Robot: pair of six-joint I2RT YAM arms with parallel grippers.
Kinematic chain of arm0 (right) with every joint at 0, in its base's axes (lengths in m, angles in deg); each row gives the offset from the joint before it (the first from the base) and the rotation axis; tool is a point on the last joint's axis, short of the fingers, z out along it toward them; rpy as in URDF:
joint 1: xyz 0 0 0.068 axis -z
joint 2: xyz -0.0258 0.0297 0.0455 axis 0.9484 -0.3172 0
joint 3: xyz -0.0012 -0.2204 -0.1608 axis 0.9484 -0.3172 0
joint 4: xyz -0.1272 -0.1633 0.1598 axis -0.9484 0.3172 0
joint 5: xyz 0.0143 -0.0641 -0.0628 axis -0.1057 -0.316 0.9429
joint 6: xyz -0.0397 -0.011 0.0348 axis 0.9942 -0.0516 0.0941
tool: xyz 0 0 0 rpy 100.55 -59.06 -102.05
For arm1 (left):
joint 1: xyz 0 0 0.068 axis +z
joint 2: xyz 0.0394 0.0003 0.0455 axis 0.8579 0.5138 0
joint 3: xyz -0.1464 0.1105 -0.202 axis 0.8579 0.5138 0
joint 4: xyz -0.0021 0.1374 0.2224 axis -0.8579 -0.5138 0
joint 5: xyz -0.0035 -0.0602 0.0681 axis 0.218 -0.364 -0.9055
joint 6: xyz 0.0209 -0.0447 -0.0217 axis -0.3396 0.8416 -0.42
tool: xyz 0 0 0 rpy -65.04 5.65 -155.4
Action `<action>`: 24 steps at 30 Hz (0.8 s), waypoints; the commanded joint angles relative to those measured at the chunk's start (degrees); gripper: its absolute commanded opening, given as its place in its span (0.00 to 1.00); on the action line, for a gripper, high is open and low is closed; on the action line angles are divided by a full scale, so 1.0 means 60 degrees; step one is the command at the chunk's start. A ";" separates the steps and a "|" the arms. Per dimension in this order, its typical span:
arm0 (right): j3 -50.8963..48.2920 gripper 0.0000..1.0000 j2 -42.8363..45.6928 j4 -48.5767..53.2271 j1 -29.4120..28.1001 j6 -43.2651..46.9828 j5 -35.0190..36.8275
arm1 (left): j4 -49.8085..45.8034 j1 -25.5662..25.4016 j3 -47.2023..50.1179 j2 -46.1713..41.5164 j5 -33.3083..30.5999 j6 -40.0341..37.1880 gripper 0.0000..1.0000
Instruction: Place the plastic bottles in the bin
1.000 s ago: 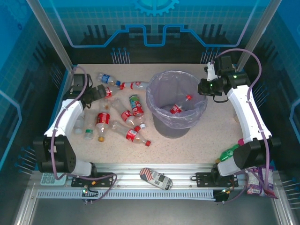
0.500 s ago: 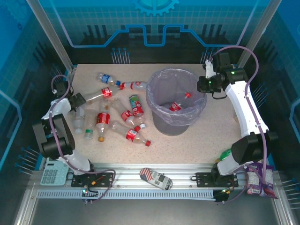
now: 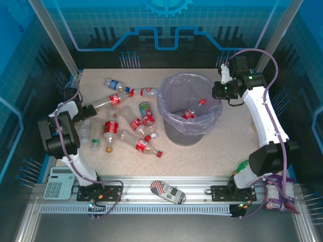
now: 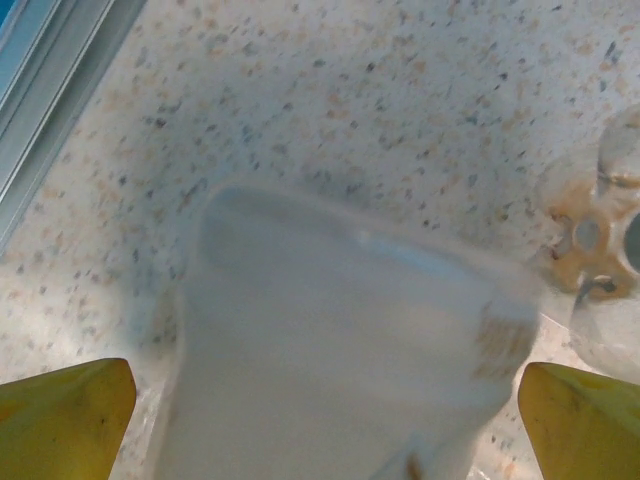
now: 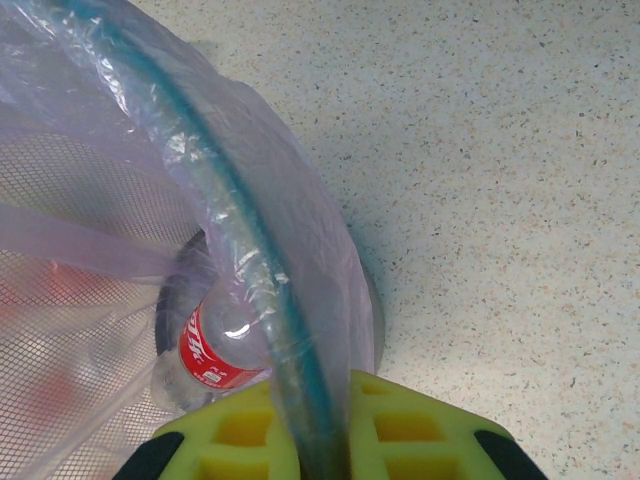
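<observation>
Several plastic bottles [image 3: 136,123] with red labels lie scattered on the speckled table left of the bin [image 3: 186,138]. The bin is a dark grey basket lined with a lavender bag. One bottle [image 3: 189,116] lies inside it and shows through the bag as a red-labelled bottle [image 5: 215,350]. My right gripper [image 3: 218,91] is at the bin's right rim. In the right wrist view that gripper [image 5: 322,430] is shut on the rim and bag. My left gripper [image 3: 92,109] is low at the table's left side. In the left wrist view it [image 4: 325,420] is open, with a blurred clear bottle [image 4: 340,340] between the fingertips.
Another clear bottle's base [image 4: 600,240] lies just right of the left gripper. A solid green bottle [image 3: 247,164] rests by the right arm's base. A calculator [image 3: 60,181] and a striped object [image 3: 169,191] sit on the front rail. A metal edge [image 4: 50,90] is close on the left.
The left arm has folded back toward the table's left edge, and its gripper now sits low among the leftmost bottles. The right gripper has shifted slightly back, still on the bin's rim.
</observation>
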 commanded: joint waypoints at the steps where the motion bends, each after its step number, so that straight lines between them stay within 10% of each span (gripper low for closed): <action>1: 0.0236 0.08 -0.0071 0.0006 -0.0105 -0.0029 -0.0084 | -0.0766 0.0033 -0.0810 0.0524 0.0368 -0.0654 0.98; 24: -0.0159 0.08 0.0143 -0.0021 -0.0172 -0.0248 -0.0126 | -0.0766 0.0019 -0.0157 -0.0964 0.0376 -0.0213 0.66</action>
